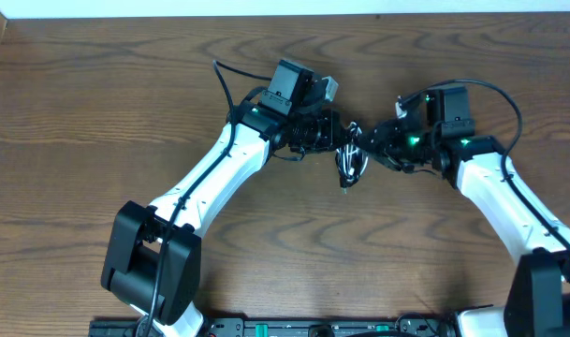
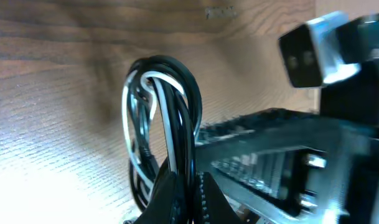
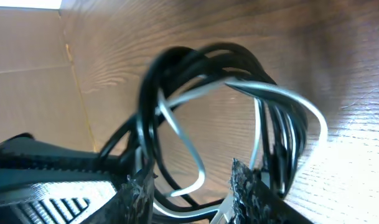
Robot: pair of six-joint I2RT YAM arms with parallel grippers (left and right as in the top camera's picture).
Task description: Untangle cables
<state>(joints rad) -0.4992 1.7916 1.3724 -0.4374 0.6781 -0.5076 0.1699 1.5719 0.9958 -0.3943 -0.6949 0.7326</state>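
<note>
The black and white cables [image 1: 349, 161] hang as one tangled coil between my two grippers at the table's middle. My left gripper [image 1: 333, 139] is shut on the coil's strands; in the left wrist view the fingers [image 2: 188, 193] pinch black and white loops [image 2: 161, 106]. My right gripper [image 1: 376, 140] is open right beside the coil. In the right wrist view its fingers [image 3: 192, 193] stand apart with loose loops [image 3: 220, 93] passing between them.
The wooden table [image 1: 97, 103] runs out on all sides. A pale wall edge [image 1: 266, 7] lies along the far side. The arm bases [image 1: 153, 271] stand at the near edge.
</note>
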